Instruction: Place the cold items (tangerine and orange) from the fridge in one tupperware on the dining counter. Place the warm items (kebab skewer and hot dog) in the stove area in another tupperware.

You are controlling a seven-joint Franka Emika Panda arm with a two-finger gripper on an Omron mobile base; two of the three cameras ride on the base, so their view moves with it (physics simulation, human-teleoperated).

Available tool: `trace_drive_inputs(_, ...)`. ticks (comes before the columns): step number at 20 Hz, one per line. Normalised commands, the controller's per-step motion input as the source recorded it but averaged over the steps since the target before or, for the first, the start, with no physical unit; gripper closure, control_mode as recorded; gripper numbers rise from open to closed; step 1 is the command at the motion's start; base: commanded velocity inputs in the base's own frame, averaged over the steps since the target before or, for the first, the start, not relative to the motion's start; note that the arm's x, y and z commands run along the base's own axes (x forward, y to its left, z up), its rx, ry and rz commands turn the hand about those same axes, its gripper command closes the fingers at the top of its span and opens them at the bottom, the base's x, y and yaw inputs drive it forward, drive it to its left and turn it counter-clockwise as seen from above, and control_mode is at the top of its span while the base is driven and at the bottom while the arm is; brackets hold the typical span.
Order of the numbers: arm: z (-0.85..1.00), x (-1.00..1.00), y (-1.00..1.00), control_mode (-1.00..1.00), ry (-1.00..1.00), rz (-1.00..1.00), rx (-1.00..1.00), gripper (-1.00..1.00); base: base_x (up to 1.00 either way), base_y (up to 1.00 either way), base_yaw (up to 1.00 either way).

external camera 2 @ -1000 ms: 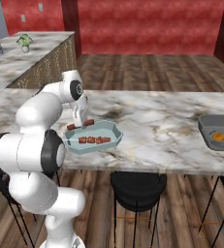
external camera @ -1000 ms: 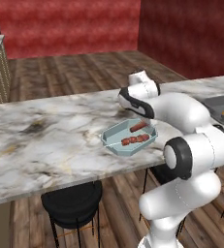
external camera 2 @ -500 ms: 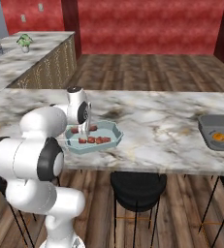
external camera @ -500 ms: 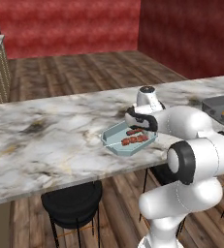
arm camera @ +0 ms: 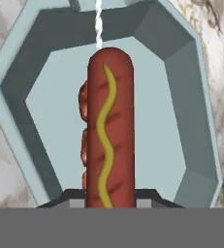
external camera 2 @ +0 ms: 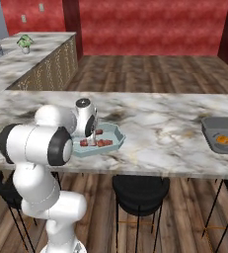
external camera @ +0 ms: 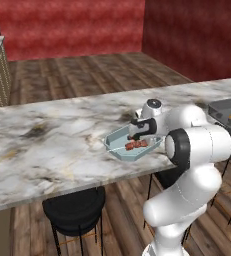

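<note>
Hot dog lowered over the tupperware
The gripper [arm camera: 110,202], clamping the hot dog [arm camera: 109,126], has swung down above the tupperware [arm camera: 181,72] holding the kebab skewer [external camera: 136,145]; release looks next.

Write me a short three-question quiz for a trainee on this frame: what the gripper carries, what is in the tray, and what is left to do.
1. True or false: the gripper is shut on the hot dog.
2. What already lies in the pale blue tupperware under the hand?
   A. an orange
   B. a kebab skewer
   C. nothing
3. In a few words: what step is left for the hot dog?

Key
1. True; it is held above the tupperware.
2. B; the kebab skewer lies on the tray floor.
3. Probably lower it and release it beside the skewer.
</note>
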Motion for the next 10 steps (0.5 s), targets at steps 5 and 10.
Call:
trace_drive_inputs(5, -0.03, 0.96, 0.00, -1.00, 0.10, 0.07, 0.00, 1.00, 0.00, 0.00, 0.00)
trace_drive_inputs(10, -0.65, 0.43, 0.00, -1.00, 0.02, 0.07, -0.01, 1.00, 0.00, 0.00, 0.00)
